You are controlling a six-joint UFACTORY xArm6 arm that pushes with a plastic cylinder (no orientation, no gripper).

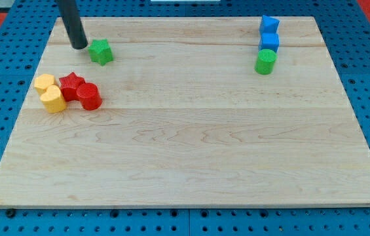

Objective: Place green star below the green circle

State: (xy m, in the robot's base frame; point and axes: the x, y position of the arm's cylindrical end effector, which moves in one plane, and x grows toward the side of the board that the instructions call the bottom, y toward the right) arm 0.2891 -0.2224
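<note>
Tip (79,46) position: upper left of the worktop (191,151), just beside the green star (101,52), on the star's left. Tool type is a plain rod; it grips nothing. Green circle (266,61) sits well apart at the view's upper right, directly below two blue blocks (270,34). Red and yellow blocks (67,91) cluster at the left edge.

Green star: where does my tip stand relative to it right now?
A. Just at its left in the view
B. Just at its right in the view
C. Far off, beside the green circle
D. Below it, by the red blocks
A: my tip stands close at the view's left of the green star, far across the board from the green circle.
</note>
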